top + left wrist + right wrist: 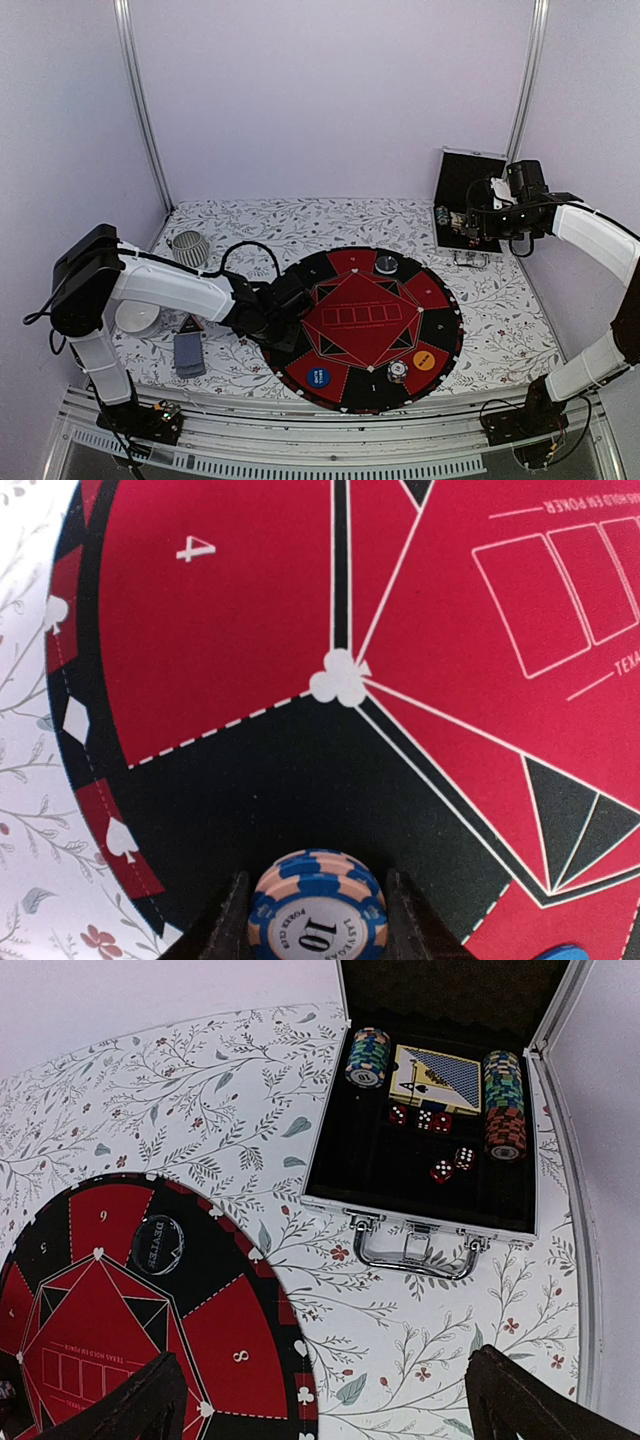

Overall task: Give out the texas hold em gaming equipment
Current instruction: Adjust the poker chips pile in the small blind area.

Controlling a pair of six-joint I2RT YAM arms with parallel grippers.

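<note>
Left gripper (316,878) snug around poker chips (318,925)

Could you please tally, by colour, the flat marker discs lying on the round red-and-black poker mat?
Blue round marker disc: 1
Orange round marker disc: 1
Black round dealer disc: 1
Total: 3

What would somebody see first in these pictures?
Probably the big round red-and-black poker mat in the middle of the flowery table. Then the open black case at the far right, holding chip stacks, cards and red dice, and a blue poker chip marked 10 gripped in the left pincer.
</note>
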